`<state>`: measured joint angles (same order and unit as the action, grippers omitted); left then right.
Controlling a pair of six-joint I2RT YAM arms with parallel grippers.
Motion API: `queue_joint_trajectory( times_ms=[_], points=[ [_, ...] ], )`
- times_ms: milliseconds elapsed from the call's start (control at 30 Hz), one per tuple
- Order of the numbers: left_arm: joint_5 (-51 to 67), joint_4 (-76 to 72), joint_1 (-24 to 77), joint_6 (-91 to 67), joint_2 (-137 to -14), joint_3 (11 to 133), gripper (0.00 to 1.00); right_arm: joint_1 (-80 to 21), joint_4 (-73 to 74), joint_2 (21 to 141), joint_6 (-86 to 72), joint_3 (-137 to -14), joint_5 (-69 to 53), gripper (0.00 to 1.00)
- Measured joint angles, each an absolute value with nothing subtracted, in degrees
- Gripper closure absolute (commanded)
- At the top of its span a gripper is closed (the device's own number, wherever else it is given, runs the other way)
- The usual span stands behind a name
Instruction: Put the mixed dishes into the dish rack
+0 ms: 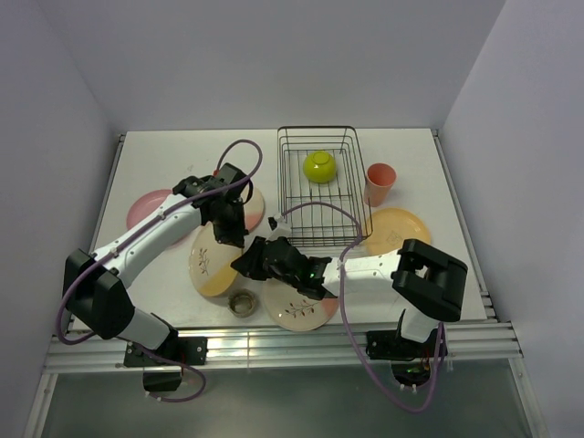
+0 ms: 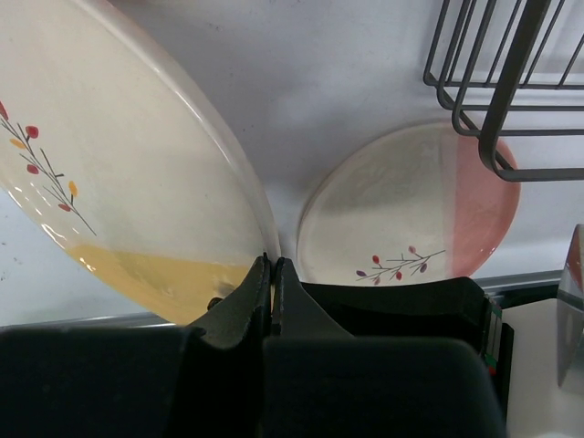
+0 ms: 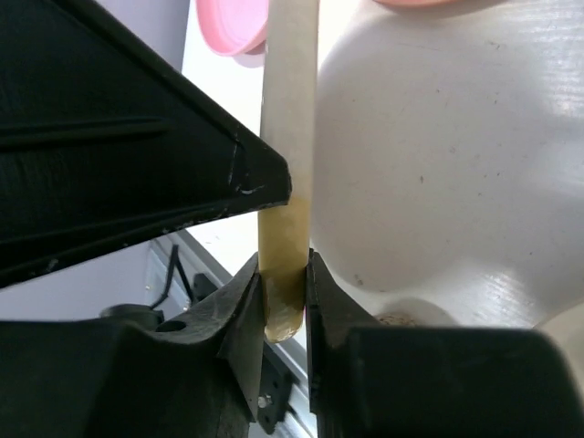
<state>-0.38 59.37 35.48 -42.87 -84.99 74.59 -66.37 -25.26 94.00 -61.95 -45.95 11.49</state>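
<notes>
Right gripper: jaws pinched onto the rim of the cream-and-yellow plate, gripping its yellow part, with only the rim's thickness between the tips. From the wrist view the plate is seen edge-on, standing up out of the grip. Left gripper: jaws fully closed, the same plate's rim pinched between them. The tips meet right at that same plate's rim. The plate hangs tilted between the two grippers, off the near left corner of the dish rack. The rack is black wire and sits lengthwise on the white desk, toward the far side. Inside the rack, at its far end, the lime-green bowl sits upside down. Just beside the rack's right wall stands the salmon-pink tumbler, mouth up. The orange-yellow plate lies flat by the rack's near right corner. Off the rack's near end, toward the arm bases, a cream-and-pink plate lies flat, partly under the right arm. The tiny grey cup sits just left of it. Close by the rack's left wall, another cream-and-pink plate is half hidden beneath the left arm. Well to the rack's left, the plain pink plate lies flat.
</notes>
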Motion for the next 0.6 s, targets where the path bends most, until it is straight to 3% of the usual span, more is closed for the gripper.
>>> queue_joint_trajectory(
  times_ms=[200,233,267,333,367,467,600],
  points=[
    [0.2,59.4,34.8,-43.2,-84.9,74.6,0.96,-66.4,-25.5,94.2,-62.4,-46.1,11.7,1.0],
    [0.2,59.4,34.7,-43.3,-84.8,74.5,0.89,-66.4,-25.5,94.1,-62.4,-46.1,11.8,1.0],
    [0.2,59.4,34.5,-43.4,-84.7,74.5,0.67,-66.4,-25.6,94.1,-62.5,-46.1,11.8,1.0],
    [0.2,59.2,34.3,-43.8,-84.3,74.5,0.46,-66.4,-25.2,94.0,-63.0,-45.9,11.8,1.0],
    [0.1,59.1,34.2,-44.2,-83.8,74.5,0.3,-66.4,-25.1,94.0,-63.4,-45.6,11.8,1.0],
    [-1.0,59.8,33.7,-44.7,-82.4,75.6,0.04,-66.3,-24.2,93.8,-64.7,-44.7,11.1,1.0],
    [-3.6,61.2,32.8,-45.3,-80.9,78.8,0.01,-65.4,-22.7,93.1,-65.7,-44.6,9.3,1.0]
  ],
)
